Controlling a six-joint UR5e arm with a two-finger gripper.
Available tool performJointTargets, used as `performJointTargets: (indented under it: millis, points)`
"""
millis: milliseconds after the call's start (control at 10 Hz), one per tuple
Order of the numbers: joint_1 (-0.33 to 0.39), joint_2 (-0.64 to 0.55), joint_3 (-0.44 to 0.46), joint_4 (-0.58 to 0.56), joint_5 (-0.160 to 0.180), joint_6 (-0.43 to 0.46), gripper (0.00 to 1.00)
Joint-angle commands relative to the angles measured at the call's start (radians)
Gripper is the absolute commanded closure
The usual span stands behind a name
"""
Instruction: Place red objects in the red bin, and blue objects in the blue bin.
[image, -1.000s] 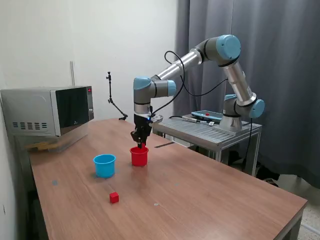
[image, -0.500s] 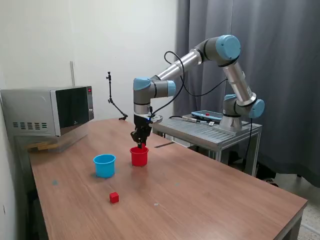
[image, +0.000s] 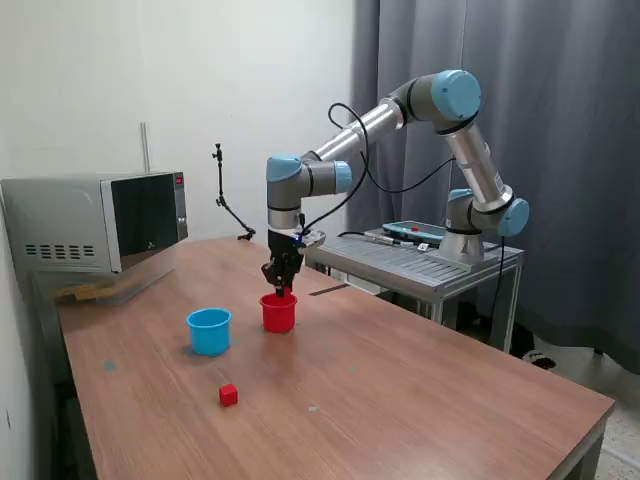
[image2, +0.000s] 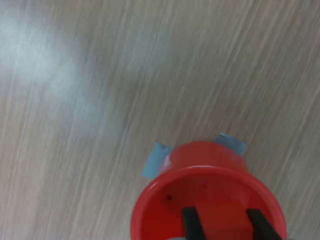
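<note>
Nothing has shifted since the earlier frame; my gripper still hangs over the red cup.
Left to right on the table: blue cup, red cube, red cup; fingers clamp a red cube.

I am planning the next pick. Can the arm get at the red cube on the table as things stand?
Probably yes: the red cube lies alone on bare table, clear of both cups, while the end effector hovers over the red cup.

A wooden surface fills the foreground, with a microwave at nine o'clock, white wall behind, and grey curtains at two o'clock.
</note>
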Motion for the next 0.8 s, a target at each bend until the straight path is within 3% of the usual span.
performJointTargets:
  millis: [0,700]
  points:
    - [0.000,0.000,0.003,0.001,-0.001,-0.002,1.00]
    - [-0.005,0.000,0.005,0.015,-0.004,-0.006,1.00]
